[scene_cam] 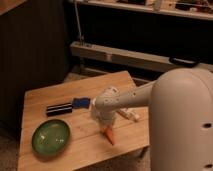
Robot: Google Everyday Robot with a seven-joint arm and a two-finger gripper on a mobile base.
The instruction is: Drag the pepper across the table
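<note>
The pepper (109, 135) is a small orange-red tapered thing lying near the front edge of the light wooden table (50, 95). My gripper (105, 125) hangs right over the pepper's upper end, at the end of my white arm (135, 97) that reaches in from the right. The gripper body hides the pepper's upper end and whether it touches it.
A green plate (51, 136) sits at the table's front left. A black bar (60, 108) with a blue packet (81, 103) beside it lies left of the gripper. A small white object (129, 115) lies to the gripper's right. Dark shelving stands behind.
</note>
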